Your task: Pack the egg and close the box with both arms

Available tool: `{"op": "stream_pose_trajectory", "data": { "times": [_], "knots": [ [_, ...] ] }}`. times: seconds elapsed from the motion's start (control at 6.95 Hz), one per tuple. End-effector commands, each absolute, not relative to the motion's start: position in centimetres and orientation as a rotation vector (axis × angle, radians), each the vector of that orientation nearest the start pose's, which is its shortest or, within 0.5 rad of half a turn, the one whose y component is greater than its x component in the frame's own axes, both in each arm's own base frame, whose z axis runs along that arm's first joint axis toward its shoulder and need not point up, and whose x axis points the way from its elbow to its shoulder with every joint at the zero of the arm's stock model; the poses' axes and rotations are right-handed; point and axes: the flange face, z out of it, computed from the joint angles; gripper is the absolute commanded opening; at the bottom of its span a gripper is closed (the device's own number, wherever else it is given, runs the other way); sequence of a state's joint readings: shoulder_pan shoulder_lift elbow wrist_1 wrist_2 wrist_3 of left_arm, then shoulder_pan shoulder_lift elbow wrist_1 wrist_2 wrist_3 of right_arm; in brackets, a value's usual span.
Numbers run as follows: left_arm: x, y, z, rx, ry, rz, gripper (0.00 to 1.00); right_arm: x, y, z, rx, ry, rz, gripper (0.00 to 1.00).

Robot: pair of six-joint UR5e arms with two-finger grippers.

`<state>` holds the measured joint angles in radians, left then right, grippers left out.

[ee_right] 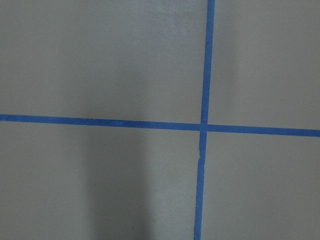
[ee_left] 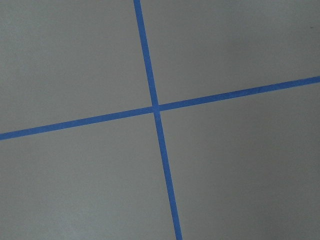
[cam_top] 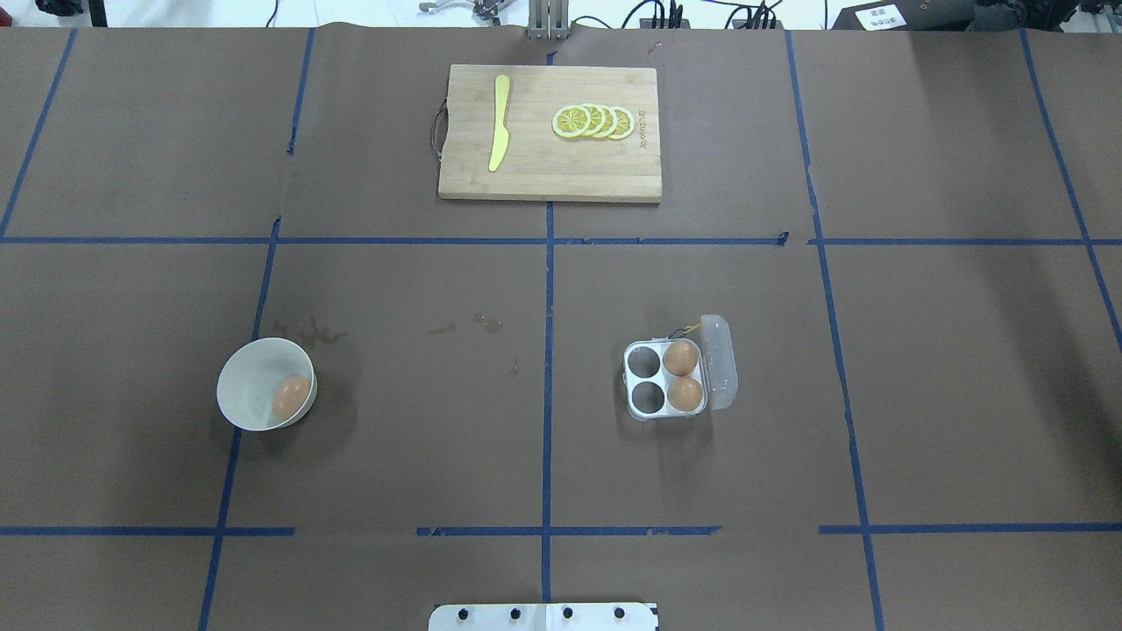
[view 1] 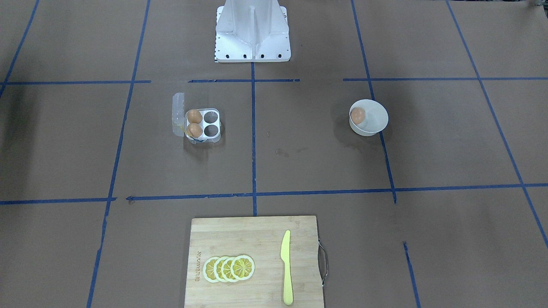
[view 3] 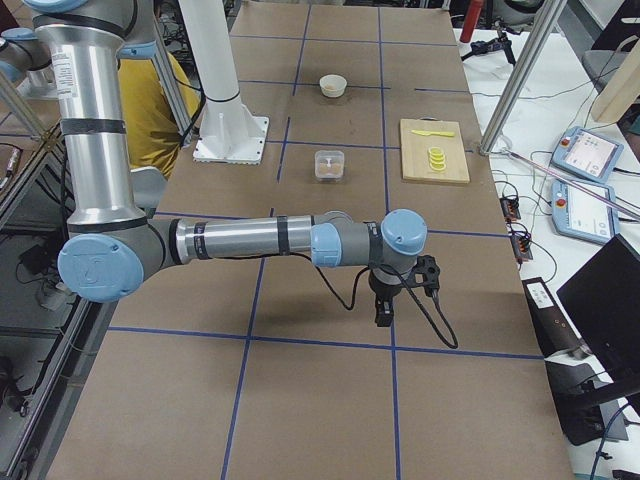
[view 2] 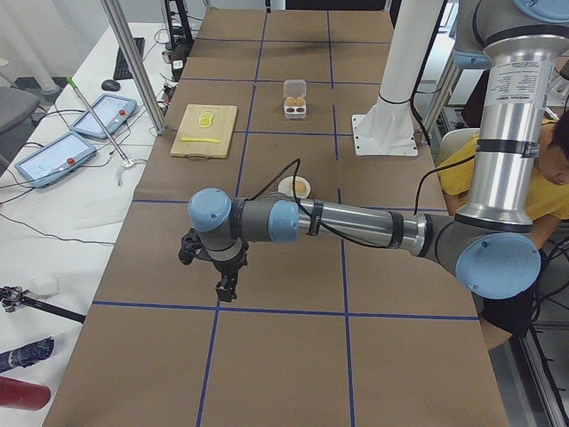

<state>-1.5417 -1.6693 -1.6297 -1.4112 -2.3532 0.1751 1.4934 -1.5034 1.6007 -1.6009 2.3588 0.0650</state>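
Note:
One orange-brown egg (cam_top: 291,397) lies in a white bowl (cam_top: 250,377) on the left half of the overhead view. The clear four-cup box (cam_top: 663,379) stands right of centre, its lid (cam_top: 720,361) open to the right. Two eggs (cam_top: 681,358) fill its two cups by the lid; the other two cups are empty. My left gripper (view 2: 227,289) shows only in the exterior left view, hanging over bare table far from the bowl (view 2: 295,186). My right gripper (view 3: 385,312) shows only in the exterior right view, far from the box (view 3: 329,165). I cannot tell whether either is open or shut.
A bamboo cutting board (cam_top: 543,175) with lemon slices (cam_top: 593,122) and a yellow knife (cam_top: 500,122) lies at the table's far edge. The white pedestal (view 1: 252,32) stands at the robot's side. Both wrist views show only brown table and blue tape lines (ee_left: 155,107).

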Motion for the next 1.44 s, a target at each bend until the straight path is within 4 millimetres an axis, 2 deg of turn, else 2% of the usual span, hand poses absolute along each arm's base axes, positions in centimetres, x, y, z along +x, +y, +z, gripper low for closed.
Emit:
{"op": "stream_pose_trajectory", "data": {
  "times": [0.0,0.29,0.58,0.72,0.86,1.01,1.15,1.3],
  "knots": [
    [-4.9,-53.3,58.2,0.093,0.788,0.205,1.0,2.3,-51.9,61.6,0.0,-0.79,-0.035,1.0],
    [-4.8,-53.4,57.4,0.09,0.779,0.198,1.0,2.2,-52.1,61.4,0.004,-0.791,-0.037,1.0],
    [-4.8,-54.0,55.5,0.13,0.781,0.214,1.0,2.2,-52.2,61.3,0.004,-0.788,-0.031,1.0],
    [-4.8,-54.0,55.3,0.151,0.779,0.23,1.0,2.1,-52.6,60.9,0.014,-0.787,-0.039,1.0],
    [-4.9,-53.2,56.1,0.182,0.792,0.235,1.0,2.1,-52.7,60.5,0.021,-0.789,-0.042,1.0],
    [-4.2,-52.5,56.4,0.216,0.88,0.242,1.0,1.8,-52.8,60.2,0.022,-0.789,-0.048,1.0],
    [-3.5,-52.9,55.4,0.263,0.9,0.274,1.0,1.2,-53.4,59.8,0.025,-0.788,-0.06,1.0],
    [-1.8,-53.0,54.9,0.257,0.916,0.282,1.0,1.1,-53.7,59.2,0.036,-0.789,-0.063,1.0]
  ]
}}
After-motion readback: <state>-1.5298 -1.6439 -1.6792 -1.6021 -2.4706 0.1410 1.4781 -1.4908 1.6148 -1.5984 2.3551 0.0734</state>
